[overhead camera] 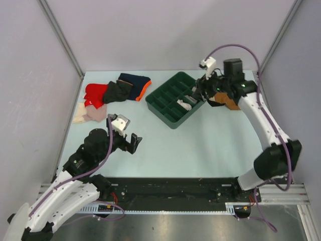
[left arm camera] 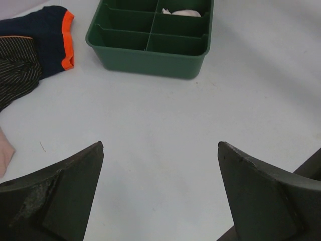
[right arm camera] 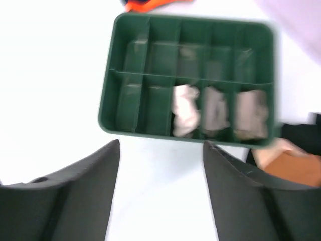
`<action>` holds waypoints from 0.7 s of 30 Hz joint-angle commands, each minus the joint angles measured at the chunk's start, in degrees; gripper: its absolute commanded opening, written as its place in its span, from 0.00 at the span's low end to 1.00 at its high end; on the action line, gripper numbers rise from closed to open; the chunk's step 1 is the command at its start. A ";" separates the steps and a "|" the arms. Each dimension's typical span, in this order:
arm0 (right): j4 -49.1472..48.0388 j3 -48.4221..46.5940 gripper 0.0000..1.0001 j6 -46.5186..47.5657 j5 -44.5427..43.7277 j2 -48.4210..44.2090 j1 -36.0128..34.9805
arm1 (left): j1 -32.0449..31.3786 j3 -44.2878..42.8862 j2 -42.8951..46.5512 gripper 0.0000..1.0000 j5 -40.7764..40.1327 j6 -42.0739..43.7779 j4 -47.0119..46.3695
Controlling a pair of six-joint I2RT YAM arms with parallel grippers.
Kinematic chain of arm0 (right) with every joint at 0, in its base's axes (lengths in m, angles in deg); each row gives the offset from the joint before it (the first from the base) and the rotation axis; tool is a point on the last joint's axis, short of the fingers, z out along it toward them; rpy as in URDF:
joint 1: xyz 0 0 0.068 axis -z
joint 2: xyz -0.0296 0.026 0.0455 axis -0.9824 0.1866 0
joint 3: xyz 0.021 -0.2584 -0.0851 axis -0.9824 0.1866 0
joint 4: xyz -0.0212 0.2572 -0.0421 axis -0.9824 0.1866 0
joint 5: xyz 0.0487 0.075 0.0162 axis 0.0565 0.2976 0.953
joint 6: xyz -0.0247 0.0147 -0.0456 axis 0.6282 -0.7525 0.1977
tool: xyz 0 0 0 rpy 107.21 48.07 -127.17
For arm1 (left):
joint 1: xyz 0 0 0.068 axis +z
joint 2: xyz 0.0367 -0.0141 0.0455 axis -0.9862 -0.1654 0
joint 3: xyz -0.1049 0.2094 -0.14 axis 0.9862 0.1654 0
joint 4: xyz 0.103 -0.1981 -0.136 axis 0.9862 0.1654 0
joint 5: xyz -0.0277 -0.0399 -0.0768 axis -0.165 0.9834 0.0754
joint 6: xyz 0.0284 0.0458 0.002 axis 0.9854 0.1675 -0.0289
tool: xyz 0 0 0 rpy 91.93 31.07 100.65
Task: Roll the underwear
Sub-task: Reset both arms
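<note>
Progress: three rolled bundles sat in neighbouring compartments of the green tray (right arm camera: pixel 120 100), along one row. The palest one, the underwear (right arm camera: pixel 185 110), looked like the white garment of the task, so the rolling and stowing of it seemed done, as a judgement.
Underwear location: inside a tray compartment, beside two greyer rolls (right arm camera: pixel 216 111); in the top view it showed as a white lump (overhead camera: pixel 184 105) near the tray's right end.
What was left: a pile of unrolled garments (overhead camera: pixel 113 93) lay far left on the table, red, dark and navy with orange trim, with a pale pink-beige cloth (overhead camera: pixel 89 116) nearer. Whether these belonged to the task could not be told.
Right arm pose: reached far across the right side, elbow raised, wrist bent down over the tray's right end.
Right gripper (right arm camera: pixel 161 165): empty, jaws apart, nothing between them; it hung above the tray's edge rather than inside a compartment. The wrist view was blurred.
Left arm pose: folded low at the near left, wrist pointed toward the table's middle.
Left gripper (left arm camera: pixel 160 165): jaws spread wide, empty, over bare table, well apart from tray and pile.
Other item: a tan-brown garment (overhead camera: pixel 228 99) lay just right of the tray, under the right wrist.
</note>
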 commanded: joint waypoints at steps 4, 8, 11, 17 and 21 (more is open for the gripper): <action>-8.04 10.11 0.99 -2.22 3.36 -14.19 6.68 | 1.53 -0.44 0.74 1.00 -0.40 -3.21 -2.42; -10.23 13.99 1.00 -7.91 6.78 -17.98 12.03 | 1.53 -0.17 1.62 1.00 -0.57 -3.13 -2.16; -9.45 14.61 1.00 -10.47 8.55 -19.13 15.03 | 1.53 -0.08 2.06 1.00 -0.75 -3.13 -1.81; -11.02 17.15 1.00 -16.80 -2.07 -22.73 18.03 | 1.53 -0.08 2.15 1.00 -0.13 -3.04 -1.81; -12.61 19.70 1.00 -19.71 -10.08 -26.51 18.47 | 1.53 0.00 2.15 1.00 0.39 -2.86 -1.81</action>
